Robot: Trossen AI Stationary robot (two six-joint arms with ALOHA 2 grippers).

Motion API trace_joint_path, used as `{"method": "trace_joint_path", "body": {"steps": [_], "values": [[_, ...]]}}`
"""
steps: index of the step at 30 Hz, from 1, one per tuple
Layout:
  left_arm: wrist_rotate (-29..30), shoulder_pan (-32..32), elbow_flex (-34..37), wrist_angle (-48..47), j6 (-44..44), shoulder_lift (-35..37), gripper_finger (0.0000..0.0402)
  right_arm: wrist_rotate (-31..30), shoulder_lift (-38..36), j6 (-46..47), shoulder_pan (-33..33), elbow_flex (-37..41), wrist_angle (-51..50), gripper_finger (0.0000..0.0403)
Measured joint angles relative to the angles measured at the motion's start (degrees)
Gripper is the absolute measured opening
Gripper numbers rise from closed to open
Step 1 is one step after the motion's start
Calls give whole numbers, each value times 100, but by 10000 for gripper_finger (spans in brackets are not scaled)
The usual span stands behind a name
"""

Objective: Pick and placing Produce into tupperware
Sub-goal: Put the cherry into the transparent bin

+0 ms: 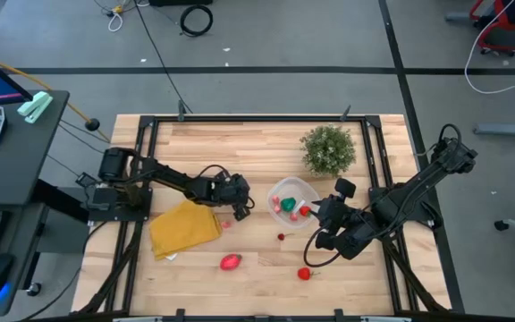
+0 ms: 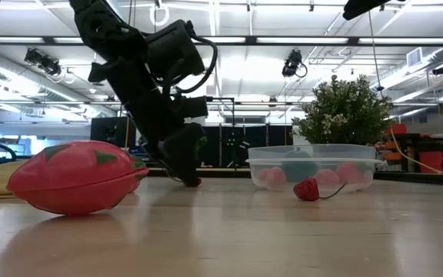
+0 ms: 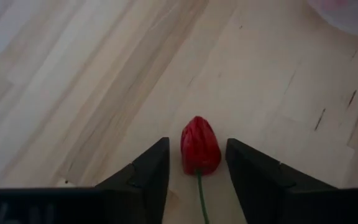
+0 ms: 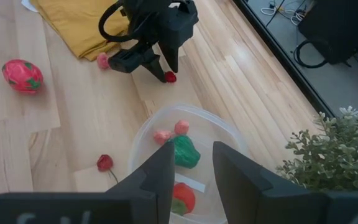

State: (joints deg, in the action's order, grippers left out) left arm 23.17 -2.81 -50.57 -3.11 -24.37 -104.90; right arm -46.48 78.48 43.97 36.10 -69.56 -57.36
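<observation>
The red piece's green stem (image 3: 200, 199) runs off the left wrist view's edge. In the low view, the tupperware's (image 2: 314, 154) contents blur behind its wall.

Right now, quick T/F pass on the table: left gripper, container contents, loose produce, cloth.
1. The left gripper straddles a small red piece with a green stem, fingers open on either side. True.
2. The tupperware is empty. False: it holds a green piece and several pink and red ones.
3. The large pink-red fruit lies on the bare table, outside the container. True.
4. The yellow cloth is draped over the potted plant. False: it lies flat on the table near the left arm.
5. The right gripper hovers above the container. True.
</observation>
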Motion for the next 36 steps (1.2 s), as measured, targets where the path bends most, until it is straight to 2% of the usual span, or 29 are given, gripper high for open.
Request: {"method": "trace_joint_path", "body": {"steps": [3, 6, 8, 12, 17, 24, 34, 36], "values": [[84, -8, 0, 71, 98, -12, 117, 0, 0, 0, 0, 0, -1, 117], [178, 1, 3, 191, 73, -22, 42, 2, 0, -2, 0, 0, -1, 117], [227, -33, 7, 444, 72, -24, 17, 1, 0, -2, 0, 0, 0, 117], [704, -276, -143, 1547, 268, 3, 18, 2, 0, -7, -2, 0, -1, 117], [783, -621, -581, 2676, 1477, 22, 11, -2, 0, -17, -2, 0, -1, 117], [226, -836, -1008, 2275, 1595, -54, 10, 0, 0, -24, -2, 0, -1, 117], [184, -533, -1200, 2284, 1273, -809, 16, 0, 0, -14, -2, 0, 17, 117], [-71, -496, -1280, 2313, 1260, -925, 17, 2, 0, -28, -2, 0, 17, 117]]}}
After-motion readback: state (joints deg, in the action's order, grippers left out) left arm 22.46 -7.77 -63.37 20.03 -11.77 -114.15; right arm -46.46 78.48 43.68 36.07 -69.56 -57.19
